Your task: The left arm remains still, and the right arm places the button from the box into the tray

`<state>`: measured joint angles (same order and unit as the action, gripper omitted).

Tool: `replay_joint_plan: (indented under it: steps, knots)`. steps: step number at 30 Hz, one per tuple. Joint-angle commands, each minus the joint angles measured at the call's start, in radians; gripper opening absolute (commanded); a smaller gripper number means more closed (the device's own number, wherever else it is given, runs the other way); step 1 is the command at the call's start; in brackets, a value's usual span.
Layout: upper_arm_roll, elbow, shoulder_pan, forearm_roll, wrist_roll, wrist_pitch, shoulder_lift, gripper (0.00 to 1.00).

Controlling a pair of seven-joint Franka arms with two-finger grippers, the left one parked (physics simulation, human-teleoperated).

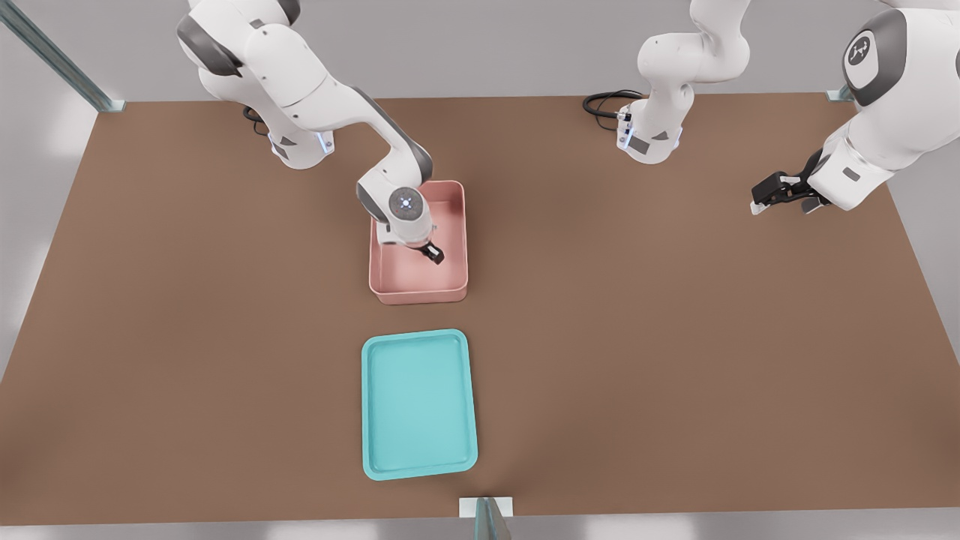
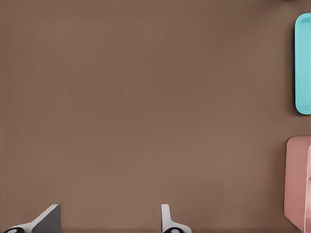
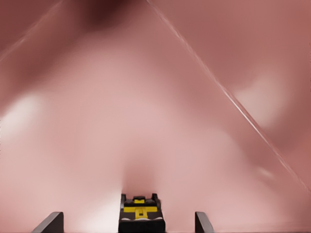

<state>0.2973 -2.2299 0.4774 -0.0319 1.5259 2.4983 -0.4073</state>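
Inside the box [image 1: 457, 225], the open gripper [image 3: 129, 224] straddled the button [image 3: 141, 217], which lay centred between its fingers [image 3: 49, 222].

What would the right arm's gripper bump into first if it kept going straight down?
Probably the button, which sits between the open fingers of the gripper, on the floor of the box. How much gap is left is unclear.

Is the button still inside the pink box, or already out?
Inside. The button rests on the box floor between the open gripper's fingers, which stand apart from it; the tray holds nothing.
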Motion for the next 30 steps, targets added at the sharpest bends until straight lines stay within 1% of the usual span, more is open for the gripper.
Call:
replay_joint_plan:
  steps: [1,5,6,7,8,9,10,14,17,21,24,27,28,29,30]
  knots:
    - [0.002,-0.007,0.000,0.006,0.276,0.060,0.002,1.00]
    - [0.013,-0.014,-0.002,0.006,0.227,0.059,-0.001,1.00]
    - [0.013,-0.017,-0.002,0.006,0.217,0.057,-0.001,0.95]
    - [0.013,-0.019,-0.005,0.004,0.204,0.056,-0.001,0.87]
    - [0.013,-0.020,-0.006,0.006,0.197,0.056,0.001,0.84]
    - [0.013,-0.020,-0.006,0.006,0.194,0.056,-0.001,0.84]
    - [0.013,-0.027,-0.016,0.004,0.175,0.056,-0.001,0.79]
    - [0.023,-0.027,-0.020,0.004,0.171,0.059,-0.004,0.64]
    - [0.023,-0.027,-0.020,0.004,0.163,0.059,-0.008,0.57]
    - [0.036,-0.027,-0.022,0.003,0.132,0.063,-0.021,0.56]
    - [0.097,-0.025,-0.092,0.003,0.112,0.062,-0.022,0.47]
    - [0.230,-0.024,-0.241,0.003,0.083,0.044,-0.019,0.45]
    - [0.324,-0.013,-0.344,0.003,0.066,0.005,-0.016,0.45]
    - [0.367,0.015,-0.396,0.003,0.045,-0.042,-0.013,0.45]
    - [0.398,0.099,-0.464,0.003,-0.050,-0.140,-0.013,0.45]
